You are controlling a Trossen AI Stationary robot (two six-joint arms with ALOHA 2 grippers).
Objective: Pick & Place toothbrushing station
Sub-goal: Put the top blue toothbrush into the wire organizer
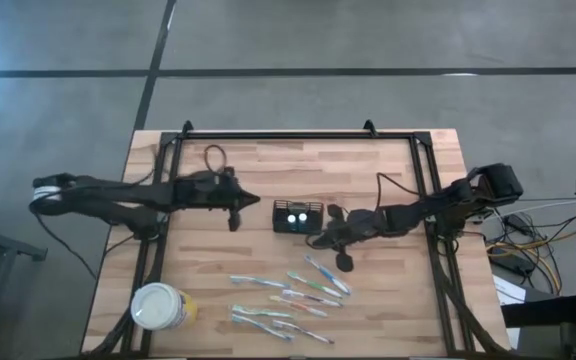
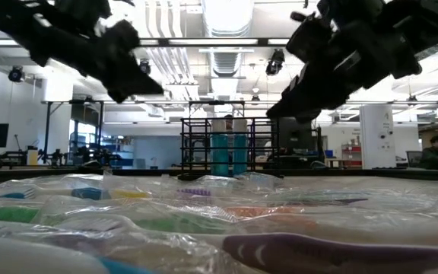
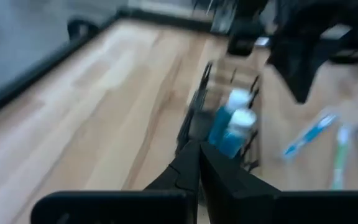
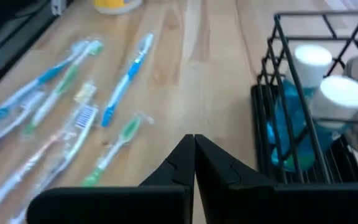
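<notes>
The toothbrushing station (image 1: 298, 216), a small black wire caddy, stands on the wooden table's middle with two blue bottles with white caps (image 4: 328, 93) in it. My left gripper (image 1: 243, 203) is shut and hangs above the table just left of the caddy (image 3: 197, 106), pointing at it. My right gripper (image 1: 330, 232) is shut too. It sits low beside the caddy's near right corner (image 4: 272, 93) and is apart from it. Both arms hang dark over the caddy (image 2: 226, 148) in the low view.
Several wrapped toothbrushes (image 1: 288, 295) lie scattered between the caddy and the near edge (image 4: 73, 106). A round white tub with a yellow label (image 1: 158, 306) stands at the near left corner. A black frame rail (image 1: 298, 134) runs along the far edge. Bare wood lies left of the caddy.
</notes>
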